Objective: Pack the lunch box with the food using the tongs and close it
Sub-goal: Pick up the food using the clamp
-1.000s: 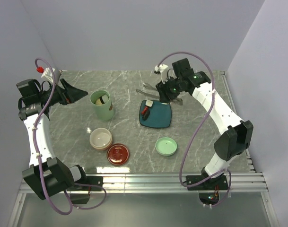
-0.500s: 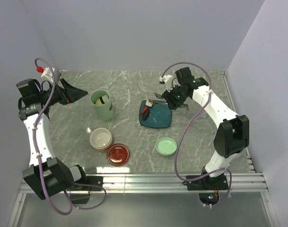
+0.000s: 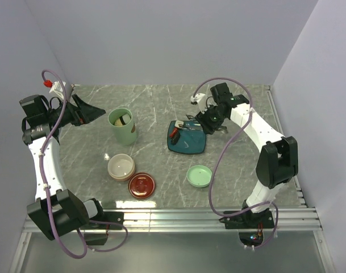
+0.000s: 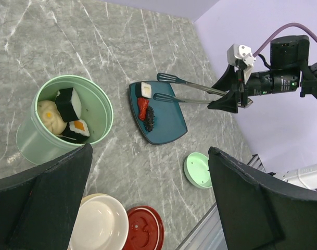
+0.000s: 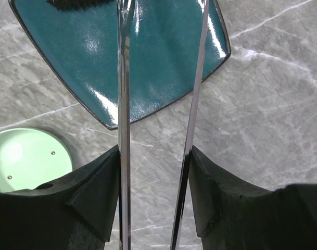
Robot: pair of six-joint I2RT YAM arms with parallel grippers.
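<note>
My right gripper (image 3: 210, 120) (image 5: 154, 172) is shut on the tongs (image 4: 189, 91) (image 5: 124, 104), one finger pressing each silver arm. The tong tips are spread over the back of the dark teal plate (image 3: 191, 143), on either side of a white sushi piece (image 4: 146, 89). A red piece (image 4: 142, 107) and a dark piece (image 4: 149, 120) lie beside it. The mint-green pot (image 3: 123, 126) (image 4: 28, 140) holds a beige ball and sushi pieces. The cream bowl (image 3: 121, 166) stands empty beside its dark-red lid (image 3: 142, 185). My left gripper (image 3: 96, 112) (image 4: 148, 177) hangs open left of the pot.
The flat mint-green lid (image 3: 199, 176) (image 5: 28, 159) lies on the marble table in front of the plate. A metal rail (image 3: 218, 213) runs along the table's near edge. Walls close in the back and both sides.
The right arm has swung the tongs from the table behind the plate to over the plate's back edge. The left arm has not moved.
</note>
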